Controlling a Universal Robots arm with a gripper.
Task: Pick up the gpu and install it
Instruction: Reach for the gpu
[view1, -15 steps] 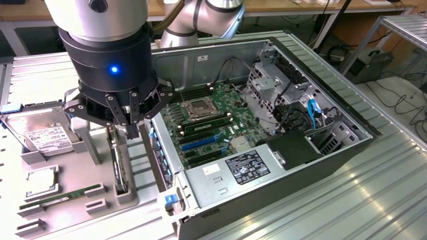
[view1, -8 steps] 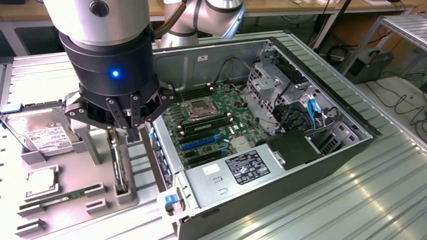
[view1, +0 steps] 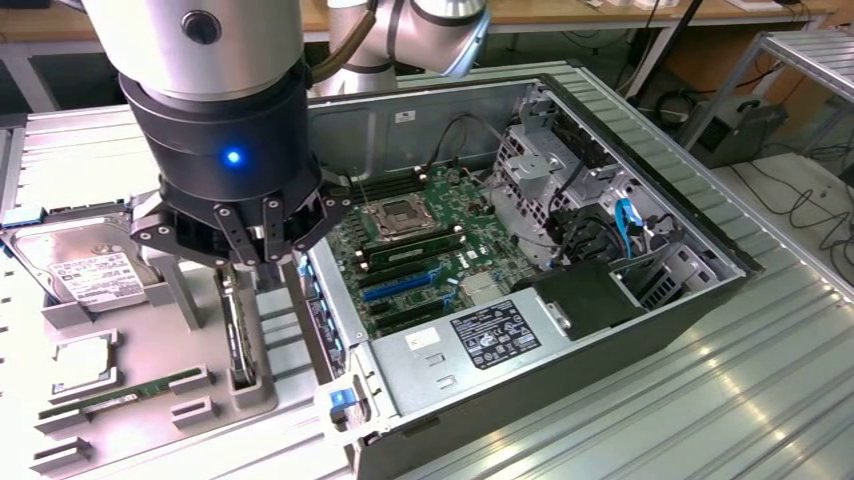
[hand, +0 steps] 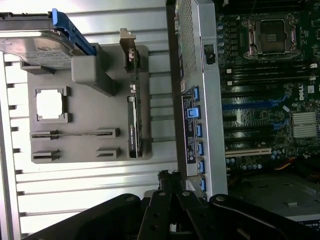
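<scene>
Starting at the exterior view's left, the tray (view1: 140, 330) carries the hard drive (view1: 80, 268), the CPU (view1: 83, 360) and the RAM (view1: 123, 395); none of them belongs to this step. Further right on the same tray the gpu (view1: 240, 335) stands on edge in its slot, thin side up, not yet lifted. The gripper (view1: 260, 258) hangs over the gap between the tray and the case with its fingers pressed together and nothing between them. The wrist view agrees: the closed gripper (hand: 167, 176) is apart from the gpu (hand: 134, 115), which sits untouched in the tray (hand: 85, 117).

The pick looks barely begun. To do it well, the fingers would have to part before any descent, since closed tips would only knock the card's top edge. I judge the safest hold to be across the card's thin width, near the middle of its length, so it hangs level rather than swinging. A straight pull upward should keep it from binding in the slot.

Right of the tray, the open case (view1: 667, 300) stands just beside the gpu, so sideways room is scant. Inside lies the motherboard (view1: 414, 250).
</scene>
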